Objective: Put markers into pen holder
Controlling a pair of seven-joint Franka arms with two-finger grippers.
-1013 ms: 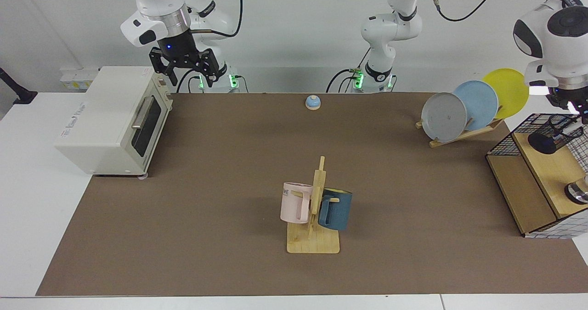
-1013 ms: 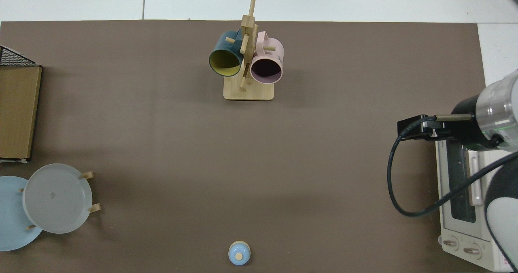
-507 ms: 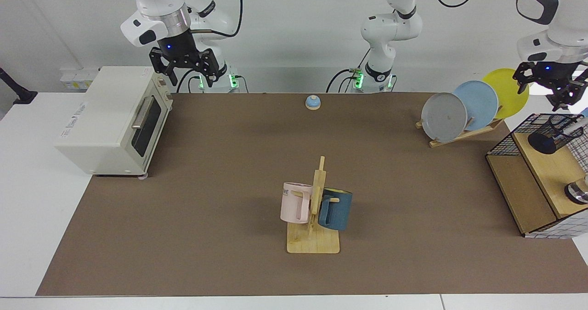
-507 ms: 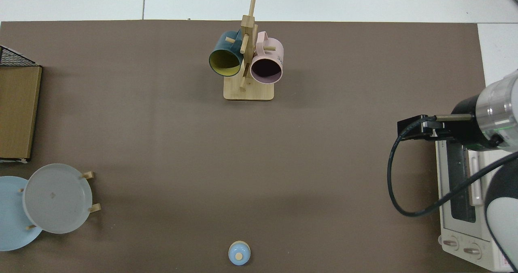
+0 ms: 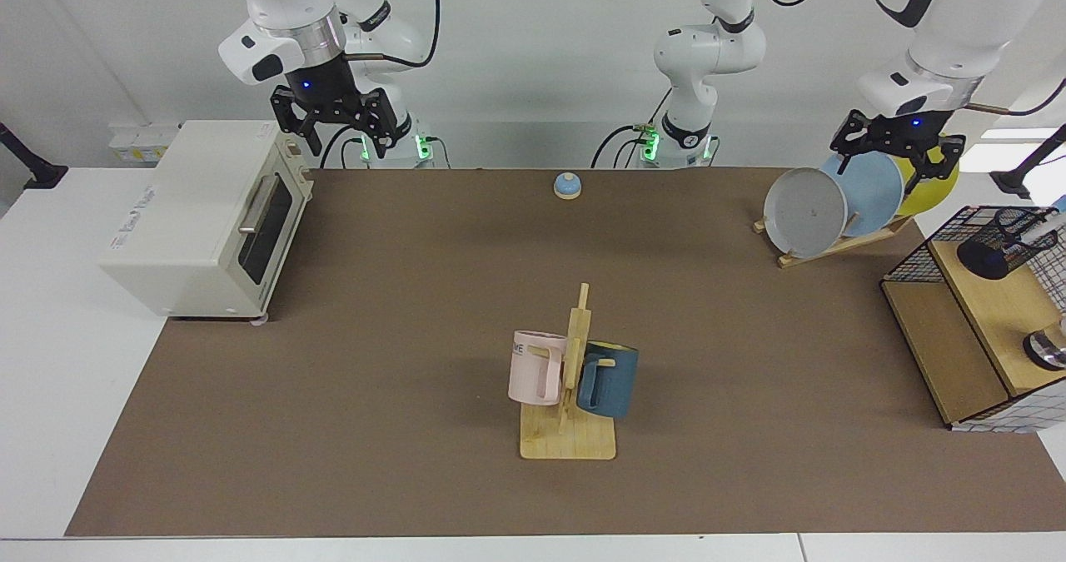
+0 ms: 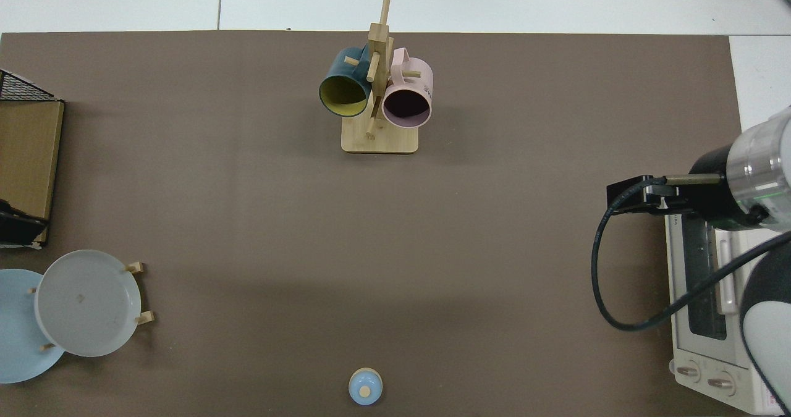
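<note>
The black mesh pen holder (image 5: 1002, 244) stands on the wooden top of a wire shelf at the far right of the facing view. The marker (image 5: 1044, 227) leans inside it, its white barrel sticking out past the rim toward the picture's edge. My left gripper (image 5: 895, 156) hangs open and holds nothing, above the plate rack and well away from the holder. My right gripper (image 5: 337, 127) waits open over the toaster oven's back corner. In the top view the holder and marker are out of view.
A wire shelf with wooden boards (image 5: 949, 345) stands at the right edge of the facing view. A plate rack (image 5: 841, 241) holds grey, blue and yellow plates. A mug tree (image 5: 570, 379) carries pink and blue mugs. A white toaster oven (image 5: 208, 221) and a small blue bell (image 5: 567, 185) also stand here.
The left gripper has let go at the pen holder, risen and swung away toward the plate rack; the marker stays in the holder. The right arm has not moved.
</note>
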